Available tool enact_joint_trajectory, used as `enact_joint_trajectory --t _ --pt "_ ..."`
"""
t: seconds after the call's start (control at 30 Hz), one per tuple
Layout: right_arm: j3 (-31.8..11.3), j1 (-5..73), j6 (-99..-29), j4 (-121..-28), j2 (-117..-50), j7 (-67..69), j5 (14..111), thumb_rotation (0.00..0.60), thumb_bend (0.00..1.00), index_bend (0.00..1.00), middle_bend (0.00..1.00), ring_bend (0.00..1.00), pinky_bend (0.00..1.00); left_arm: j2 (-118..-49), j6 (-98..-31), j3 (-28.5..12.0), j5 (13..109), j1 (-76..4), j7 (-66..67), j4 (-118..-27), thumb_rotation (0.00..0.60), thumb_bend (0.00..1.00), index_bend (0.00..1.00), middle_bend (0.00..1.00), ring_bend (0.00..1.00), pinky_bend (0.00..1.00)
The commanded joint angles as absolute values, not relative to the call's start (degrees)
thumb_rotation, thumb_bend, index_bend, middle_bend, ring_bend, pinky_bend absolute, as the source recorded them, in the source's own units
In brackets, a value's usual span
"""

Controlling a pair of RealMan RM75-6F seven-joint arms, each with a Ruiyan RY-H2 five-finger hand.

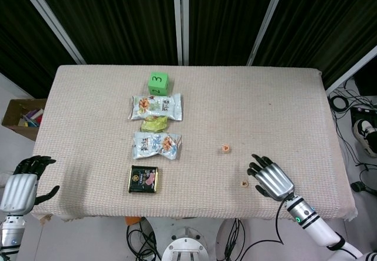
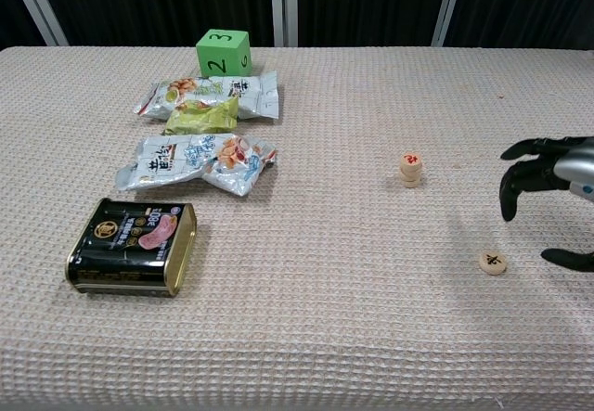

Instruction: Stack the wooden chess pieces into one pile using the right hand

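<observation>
A small stack of round wooden chess pieces (image 2: 411, 169) stands on the cloth right of centre, its top face marked in red; it shows as a small disc (image 1: 225, 148) in the head view. A single wooden piece (image 2: 493, 263) with a dark mark lies flat nearer the front edge (image 1: 244, 184). My right hand (image 1: 271, 178) hovers just right of that single piece, fingers spread and curved downward, holding nothing; only its fingers (image 2: 524, 175) reach into the chest view. My left hand (image 1: 20, 185) hangs off the table's left front corner, holding nothing.
A green numbered cube (image 1: 158, 83), two snack packets (image 1: 156, 106) (image 1: 156, 145) with a green packet (image 1: 154, 124) between them, and a dark tin (image 1: 144, 179) form a column left of centre. A cardboard box (image 1: 22, 117) sits on the floor at the left.
</observation>
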State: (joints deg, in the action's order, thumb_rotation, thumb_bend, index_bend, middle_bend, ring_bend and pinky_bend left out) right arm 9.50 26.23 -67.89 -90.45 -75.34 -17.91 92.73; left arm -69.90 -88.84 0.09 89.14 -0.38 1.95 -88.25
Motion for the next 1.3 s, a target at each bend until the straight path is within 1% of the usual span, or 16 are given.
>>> enact_joint_trajectory --t 0.03,0.27,0.47,0.83,0.93,1.03,1.2,1.3 --pt "9.42 26.79 -65.71 -88.72 -77.25 -18.13 93.76 0.6 0.22 0.42 0.33 0.1 0.28 -69.76 -89.13 0.2 89.0 -0.09 1.93 -88.47 0.6 0.17 0.27 0.22 0.15 0.19" --pt "8.39 28.29 -61.77 -87.78 -78.78 -19.88 93.76 0.6 0.26 0.42 0.32 0.1 0.25 -69.95 -89.56 0.56 88.69 0.6 1.3 -87.96 0.6 0.17 0.27 0.22 0.15 0.19" --pt "7.44 28.44 -61.24 -87.34 -79.09 -19.46 93.53 0.6 0.27 0.42 0.32 0.1 0.22 -70.16 -89.62 0.51 88.45 0.79 0.81 -87.5 0.6 0.17 0.27 0.22 0.15 0.19" --pt "6.68 28.46 -59.98 -86.78 -79.52 -19.71 92.87 0.6 0.28 0.42 0.32 0.1 0.22 -70.24 -89.3 0.46 88.34 0.7 0.62 -87.23 0.6 0.17 0.27 0.22 0.15 0.19" --pt "6.57 28.42 -59.82 -86.68 -79.55 -19.95 92.85 0.6 0.3 0.46 0.33 0.1 0.22 -70.28 -89.19 0.46 88.38 0.63 0.71 -87.23 0.6 0.17 0.27 0.22 0.15 0.19" --pt "6.44 28.09 -60.75 -86.94 -79.26 -19.86 93.31 0.6 0.32 0.52 0.34 0.1 0.22 -70.25 -89.21 0.47 88.39 0.66 0.73 -87.28 0.6 0.17 0.27 0.22 0.15 0.19" --pt "5.07 27.55 -65.59 -89.87 -76.48 -19.42 95.86 0.6 0.32 0.53 0.35 0.11 0.22 -70.14 -89.23 0.29 88.38 0.56 0.63 -87.33 0.6 0.17 0.27 0.22 0.15 0.19" --pt "2.64 28.48 -66.85 -92.49 -74.37 -19.87 95.98 0.6 0.32 0.53 0.35 0.11 0.22 -70.14 -89.13 0.19 88.62 0.3 0.9 -87.52 0.6 0.17 0.27 0.22 0.15 0.19"
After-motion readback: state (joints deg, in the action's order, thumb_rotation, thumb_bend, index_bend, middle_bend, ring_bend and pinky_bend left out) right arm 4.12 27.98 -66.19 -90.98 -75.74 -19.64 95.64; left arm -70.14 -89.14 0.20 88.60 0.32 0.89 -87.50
